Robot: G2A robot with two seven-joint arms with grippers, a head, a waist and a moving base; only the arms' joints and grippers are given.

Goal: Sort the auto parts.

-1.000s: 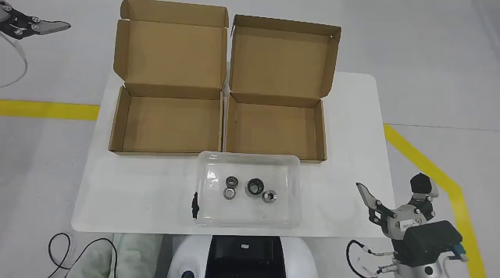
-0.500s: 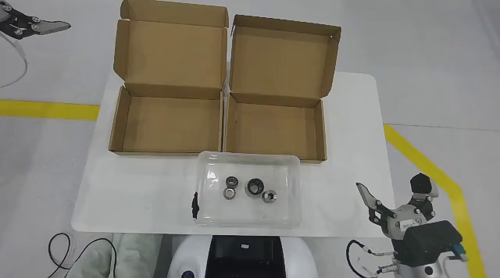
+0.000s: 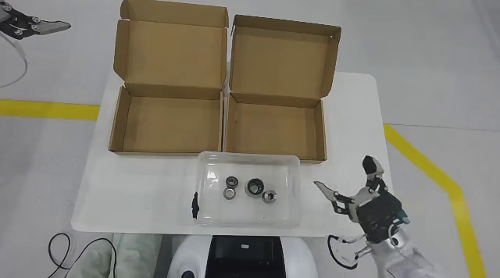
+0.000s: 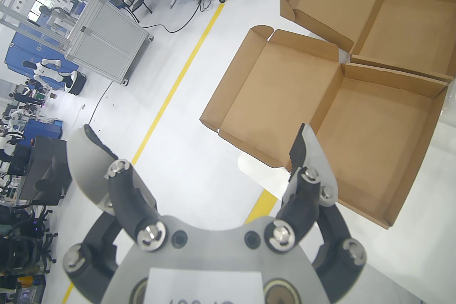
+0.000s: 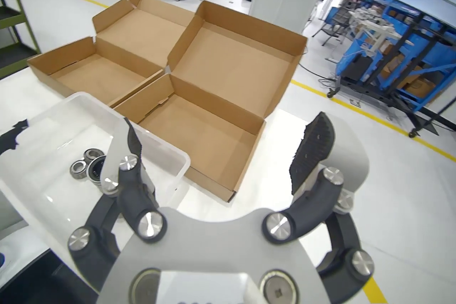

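Note:
Several metal bearing rings (image 3: 251, 188) lie in a clear plastic tray (image 3: 250, 155) at the table's front middle; the right wrist view has the rings (image 5: 89, 168) in the tray (image 5: 107, 109) too. A small black part (image 3: 194, 203) sits at the tray's left edge. My right gripper (image 3: 344, 175) (image 5: 224, 120) hangs open and holds nothing, over the table's front right corner beside the tray. My left gripper (image 4: 195, 129) is open and holds nothing, high above the floor off the table's left side.
Two open cardboard boxes stand side by side behind the tray, a left box (image 3: 172, 126) and a right box (image 3: 273, 130), both with lids folded back. The white table (image 3: 351, 122) has bare room on either side. Yellow floor lines run around it.
My right gripper has swung left from beyond the table's right edge to over its front right corner, closer to the tray. The tray, parts and boxes have not moved.

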